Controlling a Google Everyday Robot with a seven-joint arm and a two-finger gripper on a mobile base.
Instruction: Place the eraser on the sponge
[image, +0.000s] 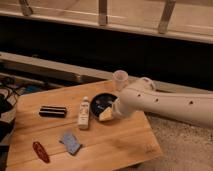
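The eraser (53, 111), a flat black bar, lies on the left part of the wooden table (120, 142). The sponge (70, 142) is a small blue pad nearer the front edge, below and to the right of the eraser. My white arm reaches in from the right, and its gripper (106, 114) hangs low at the near rim of a black bowl (101, 102), to the right of both eraser and sponge. A pale yellowish shape shows at the gripper's tip; whether it is part of the gripper or a held thing is unclear.
A white bottle (84, 112) lies between the eraser and the bowl. A translucent cup (120, 79) stands at the table's back edge. A red oval object (41, 151) lies at the front left. Cables and dark gear crowd the floor at left.
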